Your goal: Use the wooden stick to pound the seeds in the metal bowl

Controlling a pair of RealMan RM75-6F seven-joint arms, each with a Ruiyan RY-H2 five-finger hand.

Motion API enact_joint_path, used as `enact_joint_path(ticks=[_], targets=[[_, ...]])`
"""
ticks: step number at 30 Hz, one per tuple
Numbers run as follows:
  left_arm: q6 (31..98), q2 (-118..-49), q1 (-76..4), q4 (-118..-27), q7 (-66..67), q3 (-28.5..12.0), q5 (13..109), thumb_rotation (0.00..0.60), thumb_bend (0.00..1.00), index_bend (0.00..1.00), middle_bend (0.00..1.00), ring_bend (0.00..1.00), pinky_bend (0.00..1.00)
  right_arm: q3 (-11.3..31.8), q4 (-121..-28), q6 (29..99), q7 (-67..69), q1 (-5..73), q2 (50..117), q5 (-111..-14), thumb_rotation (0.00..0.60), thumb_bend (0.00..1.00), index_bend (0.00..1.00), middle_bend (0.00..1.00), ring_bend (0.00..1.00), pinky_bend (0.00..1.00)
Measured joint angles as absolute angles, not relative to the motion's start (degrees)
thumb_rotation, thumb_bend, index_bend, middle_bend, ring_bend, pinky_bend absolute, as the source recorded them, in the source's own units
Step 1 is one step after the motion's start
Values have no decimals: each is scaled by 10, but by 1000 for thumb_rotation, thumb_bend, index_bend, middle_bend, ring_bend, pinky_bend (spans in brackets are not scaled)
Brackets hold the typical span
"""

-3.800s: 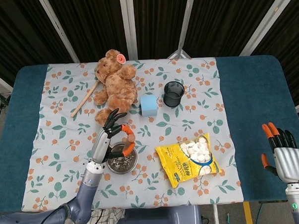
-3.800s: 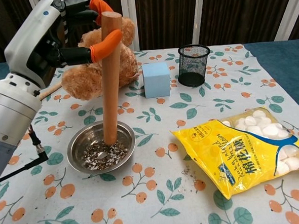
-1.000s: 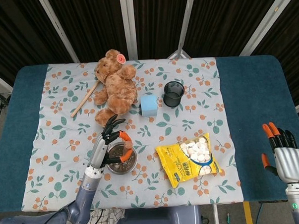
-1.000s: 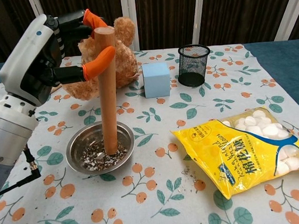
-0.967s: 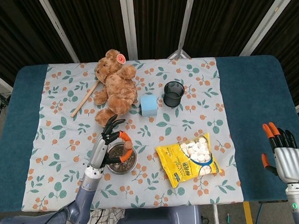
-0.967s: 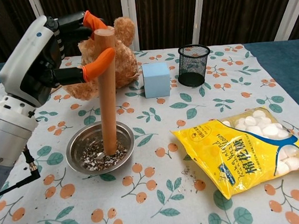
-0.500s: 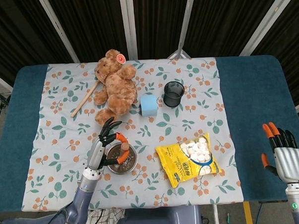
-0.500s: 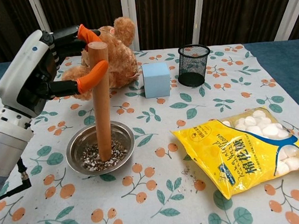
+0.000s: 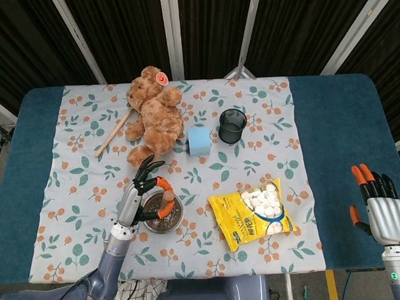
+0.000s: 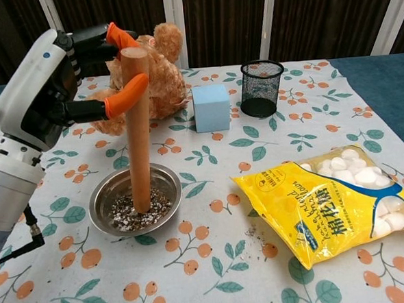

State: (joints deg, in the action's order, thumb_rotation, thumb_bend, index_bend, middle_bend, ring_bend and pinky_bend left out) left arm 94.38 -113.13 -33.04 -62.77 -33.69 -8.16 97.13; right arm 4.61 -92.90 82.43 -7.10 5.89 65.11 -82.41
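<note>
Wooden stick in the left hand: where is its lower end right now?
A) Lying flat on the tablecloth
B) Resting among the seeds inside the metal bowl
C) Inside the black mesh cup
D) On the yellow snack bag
B: the upright wooden stick, held near its top by the left hand, stands with its lower end in the seeds of the round metal bowl.

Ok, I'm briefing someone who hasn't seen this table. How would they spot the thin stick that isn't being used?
Find the brown teddy bear at the back of the floral tablecloth. The thin wooden stick lies flat, slanting out from under the bear's left side; unlike the thick wooden stick standing in the metal bowl, no hand holds it.
</note>
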Motion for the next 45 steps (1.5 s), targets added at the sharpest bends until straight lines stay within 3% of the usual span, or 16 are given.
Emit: enact_joint_path(ticks=[13, 29, 45], targets=[[940, -1089, -357, -714, -273, -109, 989, 600, 878, 600, 673, 161, 32, 46, -929, 825, -70, 58, 651, -825, 600, 507, 0, 0, 0, 0], [927, -1050, -360, -740, -243, -113, 985, 600, 878, 599, 673, 161, 32, 46, -930, 824, -69, 59, 650, -824, 600, 507, 0, 0, 0, 0], [893, -868, -340, -762, -183, -95, 993, 600, 878, 605, 691, 181, 43, 44, -929, 823, -66, 58, 650, -826, 600, 506, 0, 0, 0, 0]])
